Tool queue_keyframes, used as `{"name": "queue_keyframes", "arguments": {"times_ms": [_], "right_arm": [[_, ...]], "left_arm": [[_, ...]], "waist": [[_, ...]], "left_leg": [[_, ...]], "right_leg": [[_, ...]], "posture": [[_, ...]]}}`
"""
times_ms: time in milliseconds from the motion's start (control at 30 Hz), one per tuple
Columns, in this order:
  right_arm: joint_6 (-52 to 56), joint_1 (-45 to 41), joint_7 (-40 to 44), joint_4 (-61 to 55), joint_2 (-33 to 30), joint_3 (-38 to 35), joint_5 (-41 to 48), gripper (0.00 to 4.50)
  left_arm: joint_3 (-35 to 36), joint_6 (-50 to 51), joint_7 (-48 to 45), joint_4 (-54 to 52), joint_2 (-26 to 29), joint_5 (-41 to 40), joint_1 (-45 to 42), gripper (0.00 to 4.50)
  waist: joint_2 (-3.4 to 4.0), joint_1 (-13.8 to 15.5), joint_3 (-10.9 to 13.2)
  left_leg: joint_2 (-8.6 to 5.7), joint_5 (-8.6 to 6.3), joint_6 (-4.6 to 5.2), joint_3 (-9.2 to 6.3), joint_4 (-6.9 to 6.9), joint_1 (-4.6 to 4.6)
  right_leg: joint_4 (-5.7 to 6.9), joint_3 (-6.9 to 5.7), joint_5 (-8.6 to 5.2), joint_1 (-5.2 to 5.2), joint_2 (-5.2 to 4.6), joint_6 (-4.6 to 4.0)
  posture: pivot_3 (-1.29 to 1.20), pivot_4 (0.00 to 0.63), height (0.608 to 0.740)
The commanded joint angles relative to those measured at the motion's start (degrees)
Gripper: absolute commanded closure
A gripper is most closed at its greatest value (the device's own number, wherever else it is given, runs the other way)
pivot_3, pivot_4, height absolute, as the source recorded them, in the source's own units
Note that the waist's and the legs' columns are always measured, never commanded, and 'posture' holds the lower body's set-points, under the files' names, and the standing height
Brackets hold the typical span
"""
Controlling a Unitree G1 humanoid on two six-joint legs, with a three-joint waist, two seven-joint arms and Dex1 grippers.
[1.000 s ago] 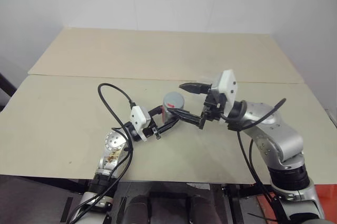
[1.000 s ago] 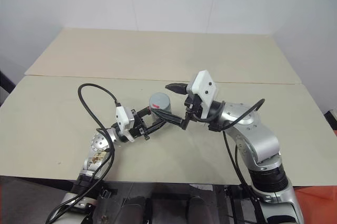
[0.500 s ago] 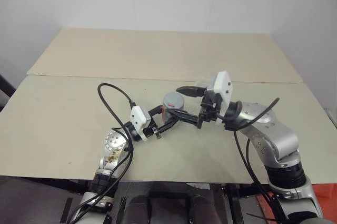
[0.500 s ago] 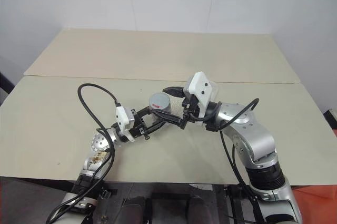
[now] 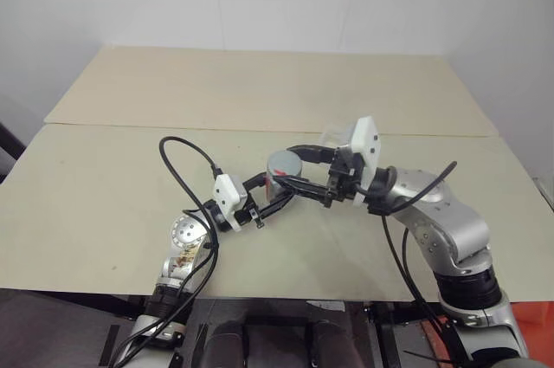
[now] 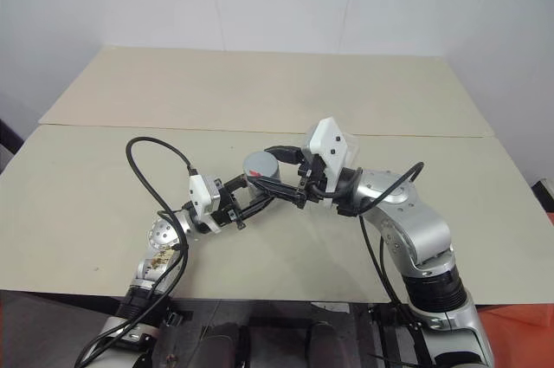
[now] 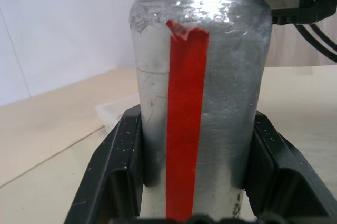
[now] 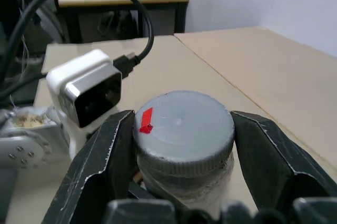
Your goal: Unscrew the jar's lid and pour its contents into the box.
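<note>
left gripper [image 5: 275, 192] clamped, right gripper [image 5: 299, 167] clamped

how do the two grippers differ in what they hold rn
The left gripper clamps the jar by its silvery body, low down; the right gripper grips the grey lid on top. The left reaches from the robot's left, the right from its right. Both are shut.

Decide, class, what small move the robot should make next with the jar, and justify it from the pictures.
Probably twist the right gripper to start unscrewing: its fingers are shut on the lid, which sits on the jar, and the left gripper clamps the jar's body.
</note>
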Motion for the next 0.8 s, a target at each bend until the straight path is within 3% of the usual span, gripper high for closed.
{"name": "queue_keyframes", "arguments": {"times_ms": [33, 233, 433, 667, 800], "right_arm": [[0.46, -1.94, -0.36, -2.51, 0.63, -3.32, 3.93, 1.73], [1.17, -2.28, -3.21, -2.44, 1.23, -6.49, 7.13, 1.73], [4.65, 5.0, -7.67, -2.69, -7.17, -10.12, 2.09, 1.73], [9.92, 18.27, -7.42, -5.42, -16.86, -6.75, -2.65, 1.73], [12.66, 20.71, -8.87, -6.29, -17.66, -5.78, -3.16, 1.73]], "left_arm": [[-0.78, -1.33, -0.49, -0.05, 0.16, 0.87, -0.67, 2.41], [-0.67, -1.31, -0.43, -0.03, 0.08, 0.75, -1.05, 2.41], [0.74, -0.1, 1.63, -0.02, 0.45, 0.87, -2.53, 2.41], [1.19, 1.01, 2.36, 4.3, 1.87, 2.2, -6.32, 2.41], [1.03, 1.16, 2.02, 6.23, 2.04, 2.45, -7.92, 2.41]], "waist": [[0.0, 0.0, 0.0], [0.0, -0.03, 0.0], [0.0, 0.66, 0.0], [0.0, 0.4, 0.0], [-0.01, -0.17, 0.0]], "left_leg": [[0.0, 0.0, 0.0, 0.0, 0.0, 0.0], [0.0, 0.0, 0.0, 0.0, 0.0, 0.0], [-0.03, 0.0, 0.0, 0.01, 0.0, -0.01], [-0.05, 0.0, 0.0, 0.0, 0.01, -0.09], [-0.04, 0.0, 0.0, -0.03, 0.0, -0.07]], "right_leg": [[0.0, 0.0, 0.0, 0.0, 0.0, 0.0], [0.0, 0.0, 0.0, 0.0, 0.0, 0.0], [-0.05, -0.03, 0.0, 0.04, -0.04, 0.0], [-0.05, -0.01, 0.0, -0.02, -0.04, 0.01], [-0.04, -0.01, -0.01, -0.02, 0.0, 0.02]], "posture": [[0.0, 0.15, 0.74], [0.0, 0.15, 0.74], [0.0, 0.15, 0.74], [0.0, 0.15, 0.74], [0.0, 0.15, 0.74]]}}
